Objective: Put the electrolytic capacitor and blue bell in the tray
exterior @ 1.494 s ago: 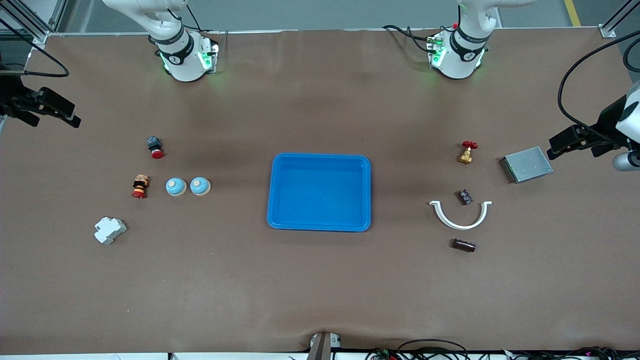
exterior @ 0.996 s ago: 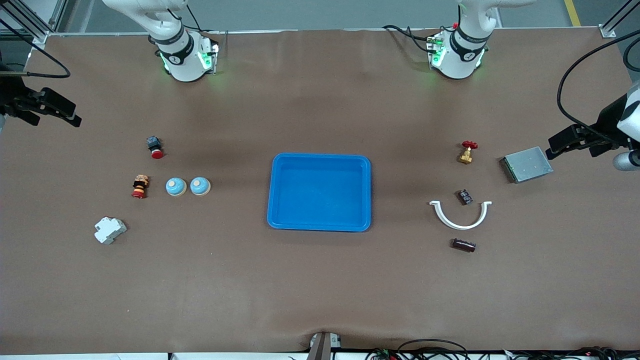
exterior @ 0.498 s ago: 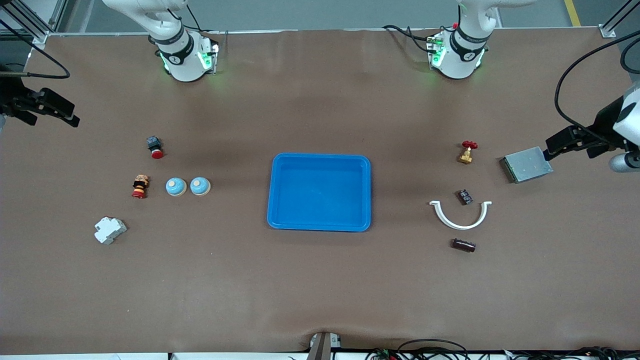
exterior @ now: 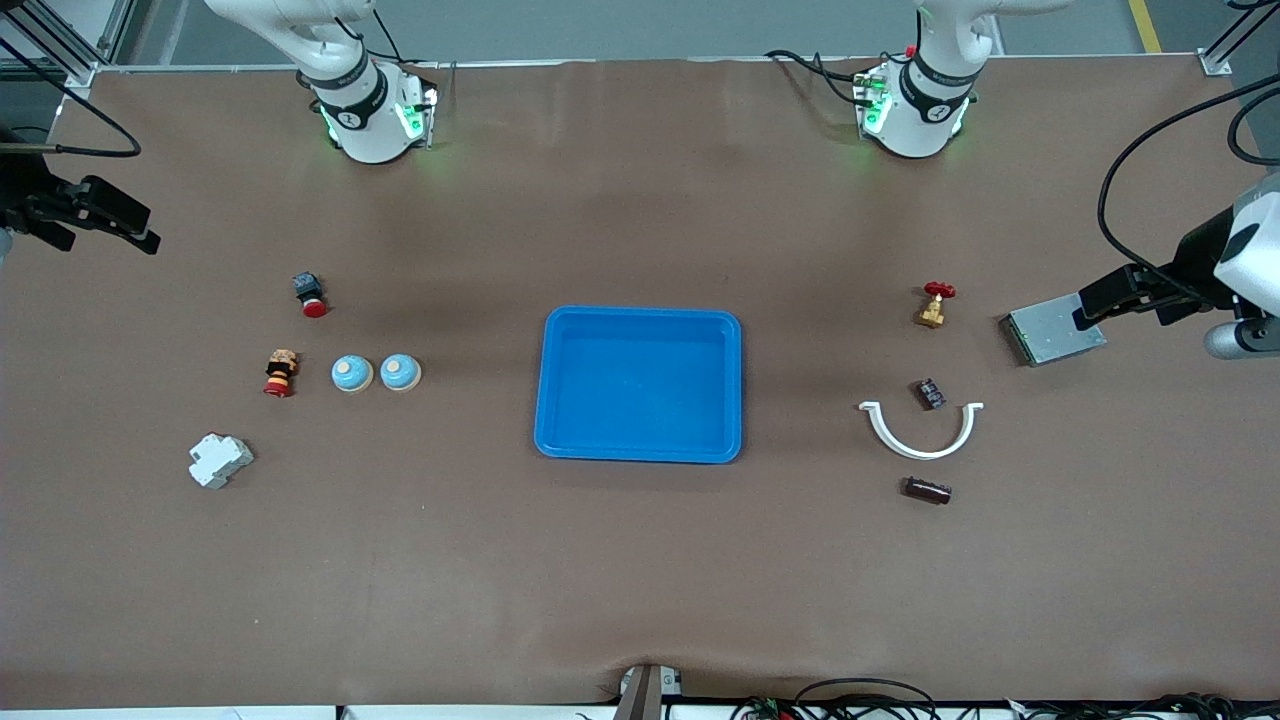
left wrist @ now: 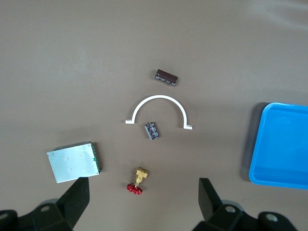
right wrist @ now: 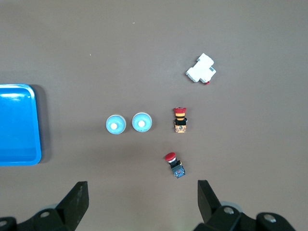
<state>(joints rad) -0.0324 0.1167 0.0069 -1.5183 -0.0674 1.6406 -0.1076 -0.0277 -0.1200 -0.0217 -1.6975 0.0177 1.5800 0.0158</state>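
Observation:
The bright blue tray (exterior: 640, 450) lies mid-table and also shows in the left wrist view (left wrist: 284, 179) and right wrist view (right wrist: 19, 159). Two blue bells (exterior: 352, 374) (exterior: 400, 373) sit side by side toward the right arm's end; the right wrist view shows them (right wrist: 115, 124) (right wrist: 141, 121). The dark brown electrolytic capacitor (exterior: 927, 490) (left wrist: 166, 77) lies toward the left arm's end. My left gripper (exterior: 1110, 295) (left wrist: 143, 188) is open and empty, high over the grey box's edge. My right gripper (exterior: 110, 225) (right wrist: 143, 190) is open and empty at the table's end.
Near the capacitor lie a white half-ring clamp (exterior: 921, 430), a small dark component (exterior: 931, 394), a red-handled brass valve (exterior: 934, 304) and a grey metal box (exterior: 1045, 335). Near the bells lie a red push button (exterior: 310, 293), a red-and-yellow switch (exterior: 281, 372) and a white breaker (exterior: 220, 460).
My left gripper has shifted a little inward and now overlaps the grey box's edge. The right gripper has barely moved. Nothing on the table has moved.

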